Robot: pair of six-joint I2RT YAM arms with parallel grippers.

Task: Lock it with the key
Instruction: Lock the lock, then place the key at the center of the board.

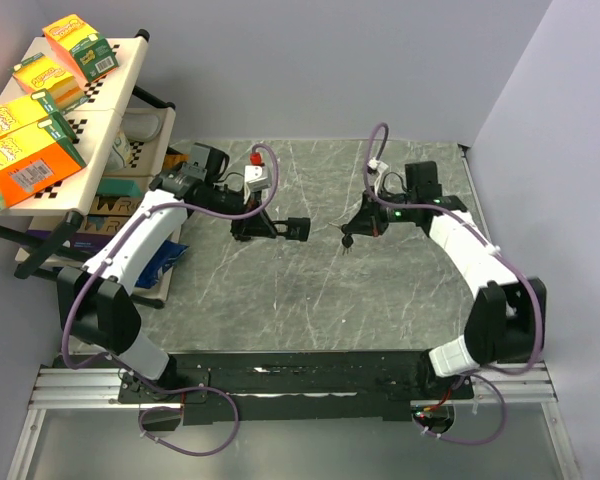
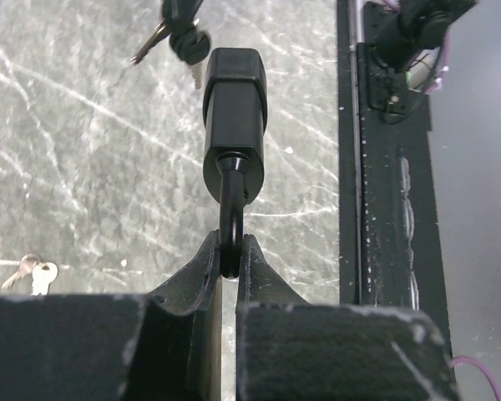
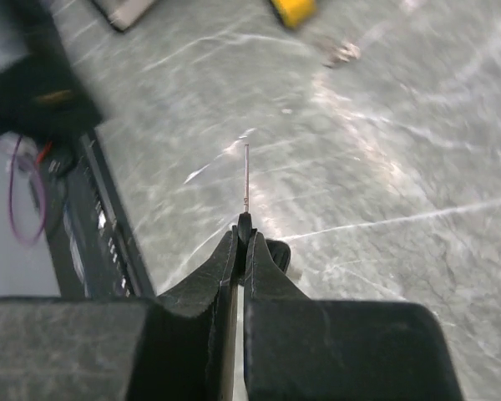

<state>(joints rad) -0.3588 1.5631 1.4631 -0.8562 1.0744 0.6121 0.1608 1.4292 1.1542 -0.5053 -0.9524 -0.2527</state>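
1 camera looks down from high above the table (image 1: 310, 290); 2 wrist cameras sit close over that same surface.

1. No word, brand or number can be read in any view.
2. The orange and yellow boxes (image 1: 25, 150) on the shelf (image 1: 108, 100) beyond the desk's (image 1: 310, 290) far left corner bear printing and a white label (image 1: 27, 176), too small to read.

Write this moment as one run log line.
left gripper shut on padlock | right gripper shut on key | key not inserted
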